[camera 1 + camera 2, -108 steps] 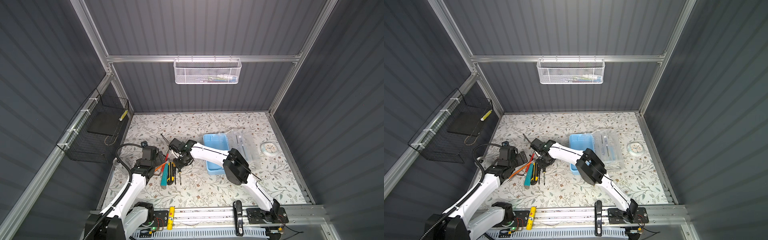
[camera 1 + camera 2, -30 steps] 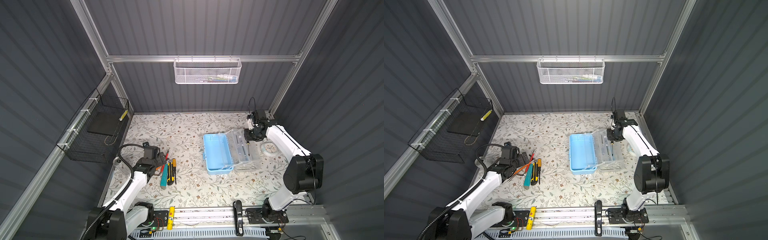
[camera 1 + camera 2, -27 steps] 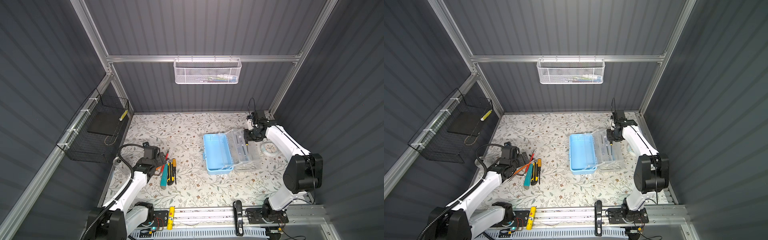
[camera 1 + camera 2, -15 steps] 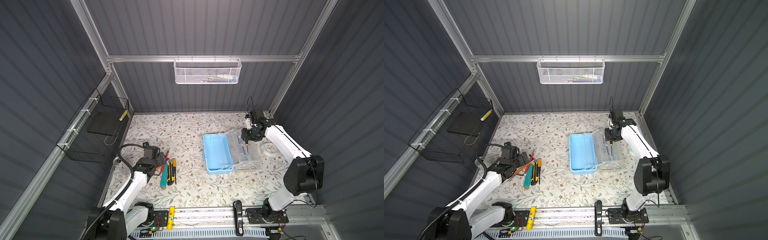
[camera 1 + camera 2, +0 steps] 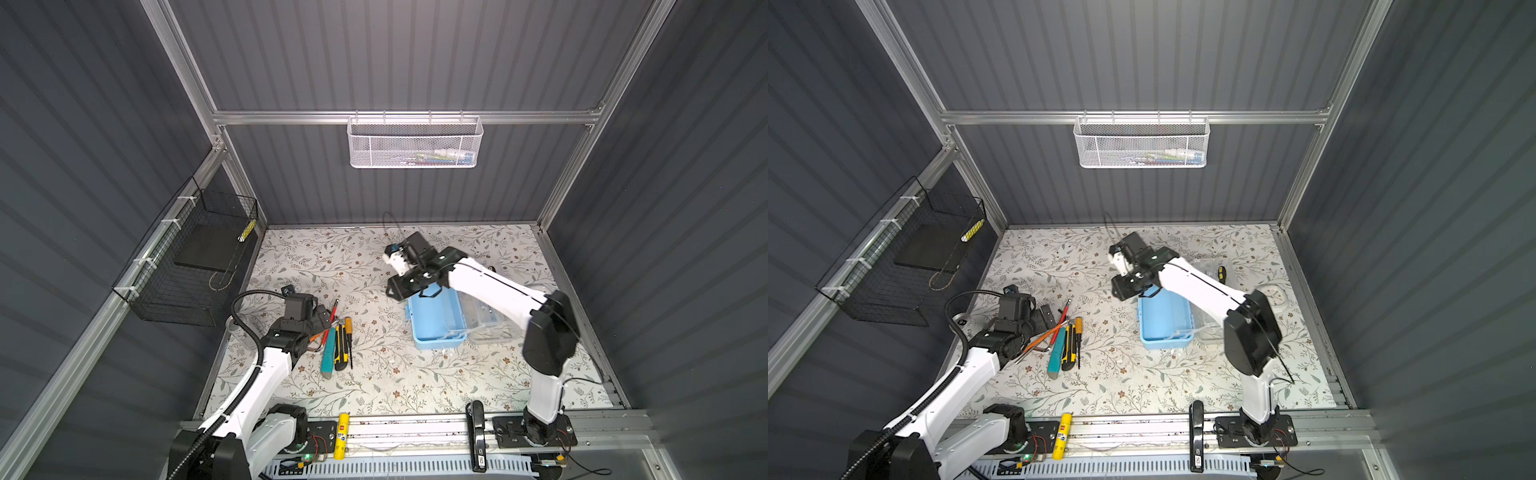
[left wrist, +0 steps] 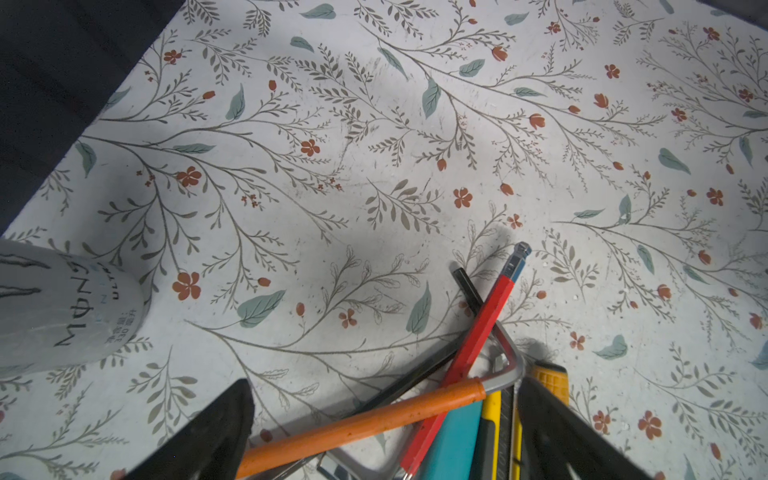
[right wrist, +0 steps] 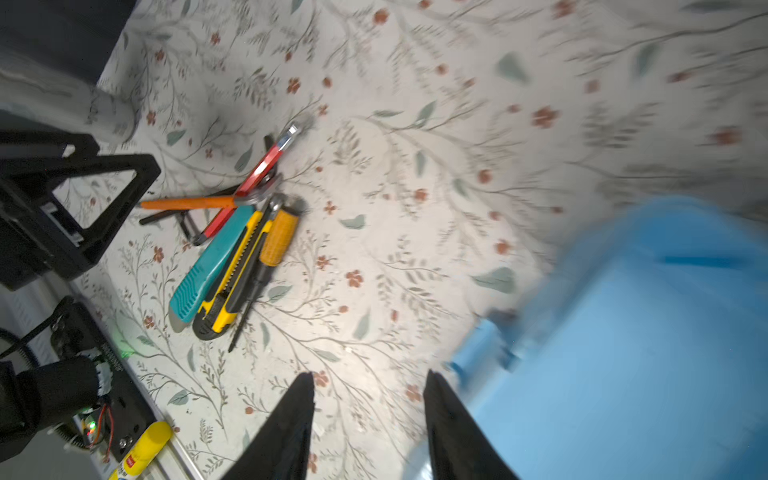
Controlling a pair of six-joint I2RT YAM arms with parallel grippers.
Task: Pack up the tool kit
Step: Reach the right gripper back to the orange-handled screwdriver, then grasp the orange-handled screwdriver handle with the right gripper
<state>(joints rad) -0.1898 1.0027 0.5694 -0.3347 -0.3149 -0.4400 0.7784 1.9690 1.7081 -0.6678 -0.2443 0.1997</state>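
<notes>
Nearest, the left end effector (image 6: 386, 384), spread wide, straddles hex keys (image 6: 478, 332) beside the utility knife (image 5: 341, 347). Beyond, by the open blue box (image 5: 436, 322), the right end effector (image 7: 369, 374) hangs parted, empty. Keys and knife look slim, slick: pinch mid-length.

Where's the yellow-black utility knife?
In both top views the knife lies on the left half of the table, between the teal cutter and the orange-handled screwdriver, well left of the blue box.
</notes>
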